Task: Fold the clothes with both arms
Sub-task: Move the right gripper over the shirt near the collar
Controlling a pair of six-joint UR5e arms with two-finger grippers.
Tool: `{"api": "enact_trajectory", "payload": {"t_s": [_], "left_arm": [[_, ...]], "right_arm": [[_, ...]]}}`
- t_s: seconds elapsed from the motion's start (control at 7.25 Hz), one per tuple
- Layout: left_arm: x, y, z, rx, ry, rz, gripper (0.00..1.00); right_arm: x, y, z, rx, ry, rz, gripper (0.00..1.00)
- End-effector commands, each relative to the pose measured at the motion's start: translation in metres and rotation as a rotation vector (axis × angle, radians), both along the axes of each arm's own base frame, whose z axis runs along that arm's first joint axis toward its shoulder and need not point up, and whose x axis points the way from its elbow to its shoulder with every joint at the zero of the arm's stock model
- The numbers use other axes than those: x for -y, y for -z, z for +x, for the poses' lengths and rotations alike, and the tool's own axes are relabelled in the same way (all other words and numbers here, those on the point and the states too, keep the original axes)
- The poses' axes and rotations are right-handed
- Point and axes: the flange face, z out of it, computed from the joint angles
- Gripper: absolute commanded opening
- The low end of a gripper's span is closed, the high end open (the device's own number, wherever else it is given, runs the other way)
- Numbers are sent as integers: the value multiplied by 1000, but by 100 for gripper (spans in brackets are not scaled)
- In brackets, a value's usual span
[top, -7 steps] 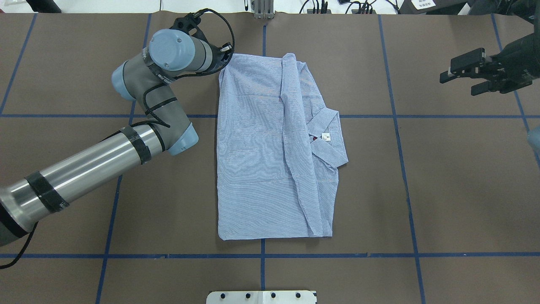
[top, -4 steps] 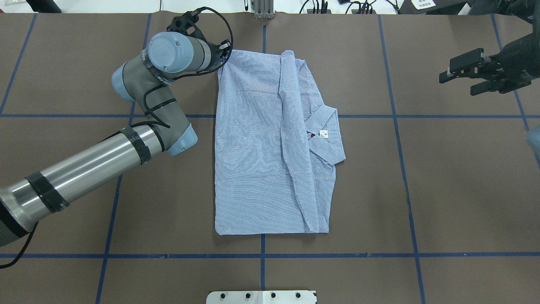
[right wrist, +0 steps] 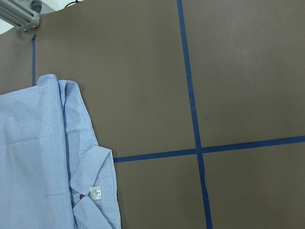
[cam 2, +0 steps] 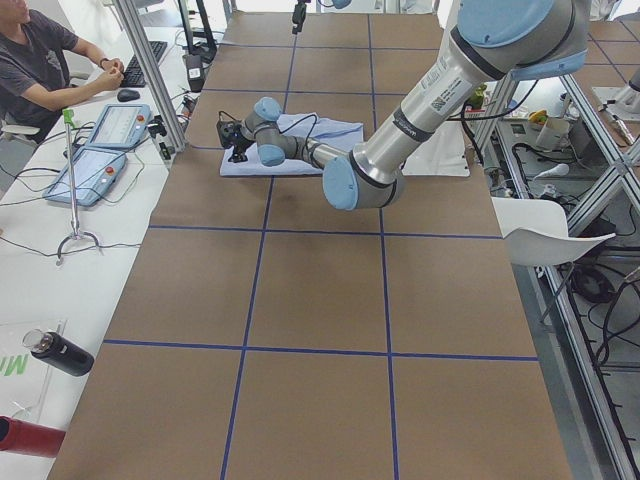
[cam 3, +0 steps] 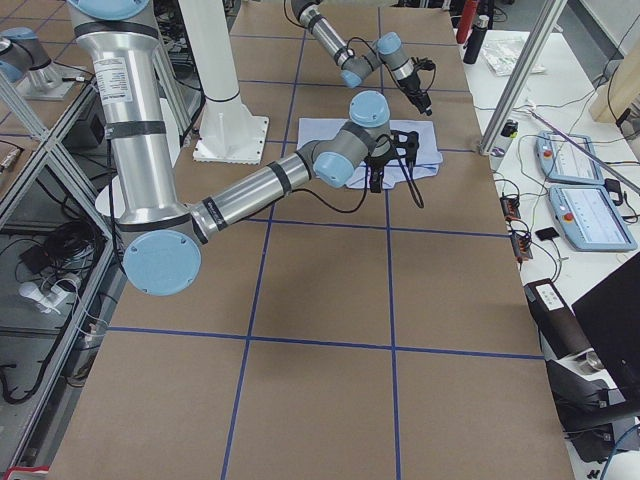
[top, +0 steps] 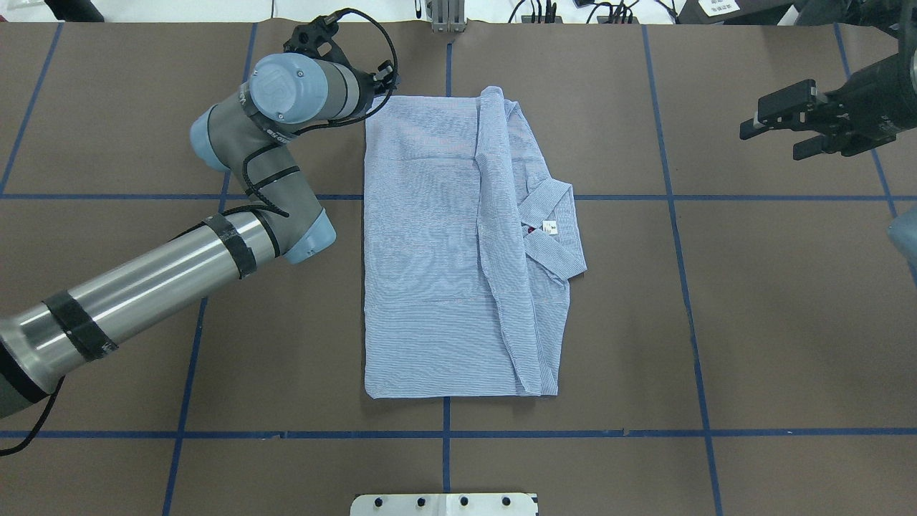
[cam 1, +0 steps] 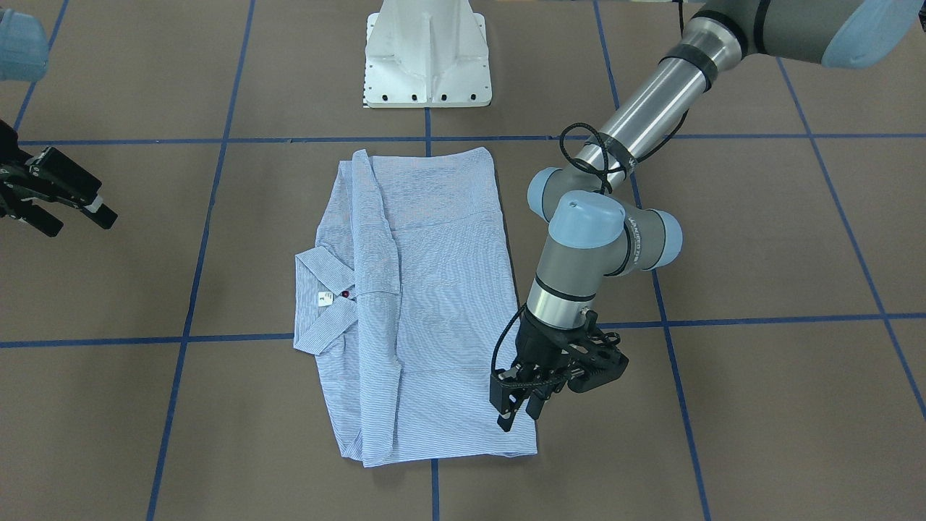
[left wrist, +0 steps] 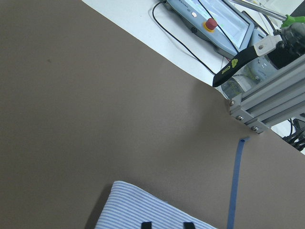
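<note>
The light blue striped shirt (top: 430, 251) lies folded flat in a tall rectangle on the brown table, collar and white neck label (top: 550, 228) on its right side. My left gripper (cam 1: 519, 422) hovers just over the shirt's far-left corner; in the left wrist view its fingertips (left wrist: 146, 224) stand apart above the cloth (left wrist: 143, 205) with nothing between them, so it is open. My right gripper (top: 770, 141) hangs open and empty well to the right of the shirt, off the cloth. The right wrist view shows the shirt's collar side (right wrist: 33, 157).
Blue tape lines (top: 673, 215) divide the table into squares. The white pedestal base (cam 1: 427, 51) stands at the near edge. An aluminium post (left wrist: 267, 100) and control pendants (left wrist: 214, 14) sit just beyond the far edge. A person (cam 2: 40, 60) sits at a side desk.
The shirt's far-left corner was up at the left gripper and drew left and away; it now lies flat and the whole shirt sits slightly further left. The right gripper edged left.
</note>
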Motion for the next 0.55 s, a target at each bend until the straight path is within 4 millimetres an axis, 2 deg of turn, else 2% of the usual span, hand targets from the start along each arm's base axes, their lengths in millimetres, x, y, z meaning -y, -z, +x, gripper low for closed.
{"api": "enact_trajectory", "payload": {"t_s": [0.0, 0.14, 0.28, 0.41], "left_arm": [[-5, -7, -16, 33, -26, 48, 100], [-19, -24, -24, 30, -71, 37, 100], [-33, -41, -43, 8, -121, 22, 100], [-48, -55, -64, 12, -132, 17, 100]], "right_arm": [[-1, 12, -19, -1, 20, 18, 100], [-5, 12, -40, -27, 25, 36, 100], [-12, 12, -71, -59, 36, 60, 100], [-11, 27, -101, -104, 37, 70, 100]]}}
